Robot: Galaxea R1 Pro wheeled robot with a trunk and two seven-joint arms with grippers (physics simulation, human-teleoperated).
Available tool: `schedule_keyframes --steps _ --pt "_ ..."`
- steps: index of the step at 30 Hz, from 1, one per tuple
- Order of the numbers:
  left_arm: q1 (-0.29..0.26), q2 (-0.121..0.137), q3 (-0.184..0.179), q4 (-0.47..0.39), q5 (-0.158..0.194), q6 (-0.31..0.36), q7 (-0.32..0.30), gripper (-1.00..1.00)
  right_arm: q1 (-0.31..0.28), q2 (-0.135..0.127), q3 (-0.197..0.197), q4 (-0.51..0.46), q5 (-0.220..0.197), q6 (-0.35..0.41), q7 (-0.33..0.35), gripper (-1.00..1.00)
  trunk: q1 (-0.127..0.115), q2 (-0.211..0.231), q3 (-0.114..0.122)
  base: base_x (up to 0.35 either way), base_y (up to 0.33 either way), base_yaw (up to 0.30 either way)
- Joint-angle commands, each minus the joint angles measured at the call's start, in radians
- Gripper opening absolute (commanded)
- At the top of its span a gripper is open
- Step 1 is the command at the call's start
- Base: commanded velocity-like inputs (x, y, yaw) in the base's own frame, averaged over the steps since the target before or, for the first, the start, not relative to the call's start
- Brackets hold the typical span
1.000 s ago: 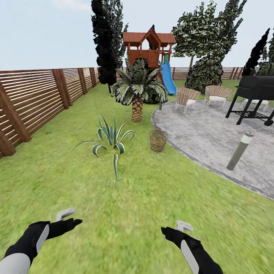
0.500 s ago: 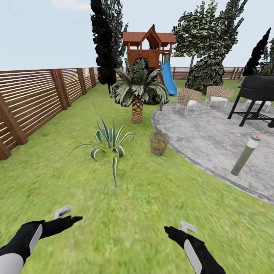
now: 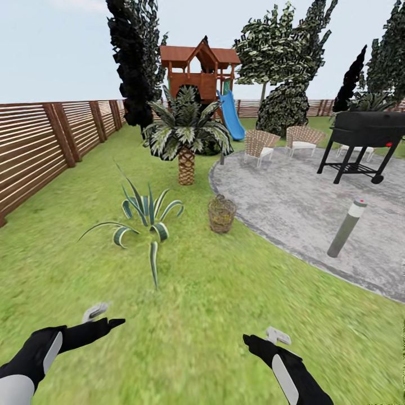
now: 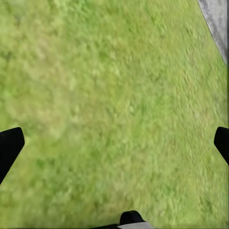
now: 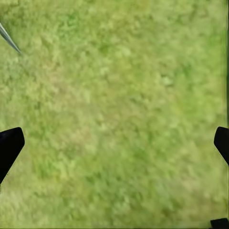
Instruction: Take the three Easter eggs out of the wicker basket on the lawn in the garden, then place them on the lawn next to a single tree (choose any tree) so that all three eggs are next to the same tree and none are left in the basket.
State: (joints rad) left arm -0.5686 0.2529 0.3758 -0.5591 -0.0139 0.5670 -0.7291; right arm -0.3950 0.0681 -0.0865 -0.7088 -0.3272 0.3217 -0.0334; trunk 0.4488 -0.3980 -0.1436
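We see the lawn (image 3: pixel 214 304) stretching ahead; the wicker basket (image 3: pixel 221 214) stands far ahead at the paving's (image 3: pixel 304 208) edge, right of a spiky plant (image 3: pixel 147 211). Near us, the left end effector (image 4: pixel 114 143) and right end effector (image 5: pixel 114 143) hang spread, empty.

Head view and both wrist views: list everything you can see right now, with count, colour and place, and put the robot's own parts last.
wicker basket: one, tan-brown, on the lawn at the patio edge; contents not discernible
lawn: one, bright green, foreground
patio: one, grey, right
spiky plant: one, green-white, left of the basket
palm: one, brown trunk, behind the basket
black tree: one, by the fence
grey-green trees: two or more, behind the chairs
playhouse: one, red-brown, blue slide
chairs: three, wicker, on the patio
grill: one, black, right
bollard: one, grey, tilted, on the patio
fence: brown, left
left gripper: open, over grass
right gripper: open, over grass
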Motion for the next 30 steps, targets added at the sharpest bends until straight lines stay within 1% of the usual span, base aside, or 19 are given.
schedule_keyframes --steps 1,5,10,30 --pt "-0.001 0.0 0.005 -0.001 -0.001 0.008 -0.006 1.0 -0.001 0.001 -0.002 -0.002 -0.011 0.005 -0.003 1.0 0.001 -0.002 -0.002 0.31 0.0 -0.275" --pt "-0.001 -0.001 0.004 -0.001 -0.001 0.007 -0.007 1.0 -0.001 0.001 -0.003 -0.001 -0.011 0.004 -0.004 1.0 0.001 -0.002 -0.002 0.31 0.0 -0.229" --pt "-0.001 -0.001 0.003 -0.001 -0.002 0.006 -0.005 1.0 0.0 0.002 -0.003 -0.001 -0.01 0.002 -0.005 1.0 0.001 -0.002 -0.002 0.304 -0.045 -0.053" --pt "-0.001 -0.003 0.002 -0.001 -0.003 0.005 -0.001 1.0 0.001 0.002 -0.004 0.0 -0.01 -0.002 -0.007 1.0 0.001 -0.002 -0.002 0.258 -0.231 -0.001"
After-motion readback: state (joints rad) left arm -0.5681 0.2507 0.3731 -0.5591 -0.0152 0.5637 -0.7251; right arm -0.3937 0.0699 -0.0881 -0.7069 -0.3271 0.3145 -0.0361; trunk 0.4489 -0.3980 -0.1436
